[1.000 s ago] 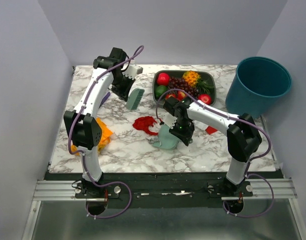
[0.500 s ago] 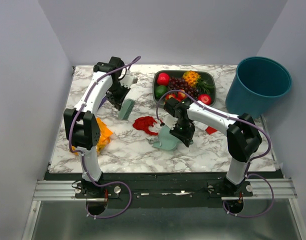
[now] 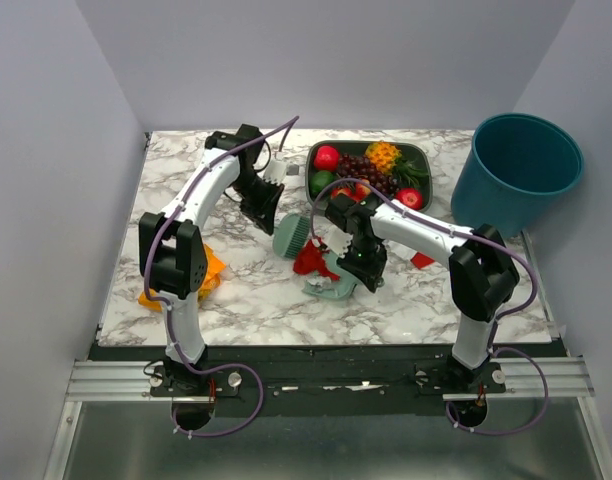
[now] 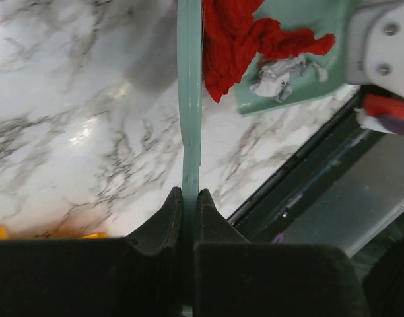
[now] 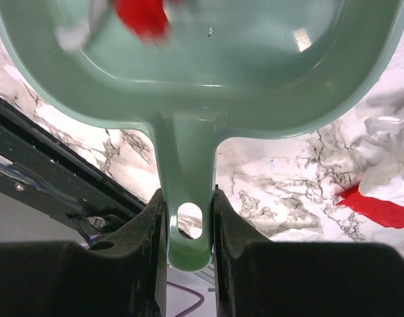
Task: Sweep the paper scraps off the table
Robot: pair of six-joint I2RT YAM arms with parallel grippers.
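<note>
Left wrist: left gripper point(image 4: 189, 195) clamped on brush point(image 4: 189, 99); red scrap point(image 4: 235, 39) straddles dustpan point(image 4: 334, 26) lip.
Right gripper point(image 5: 187, 218): clamped on dustpan handle.
Remaining: red-white scrap point(image 3: 423, 260) on table point(image 3: 236, 290), right of pan.
Method: pan lip flat, brush low, short stroke inward.

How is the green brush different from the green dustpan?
The brush is a narrow strip here, clamped in the left gripper; the dustpan is a wide scoop, its handle clamped in the right gripper. The dustpan carries a grey scrap and part of a red scrap; the brush carries nothing, just stands beside the red one. Both are mint green.
</note>
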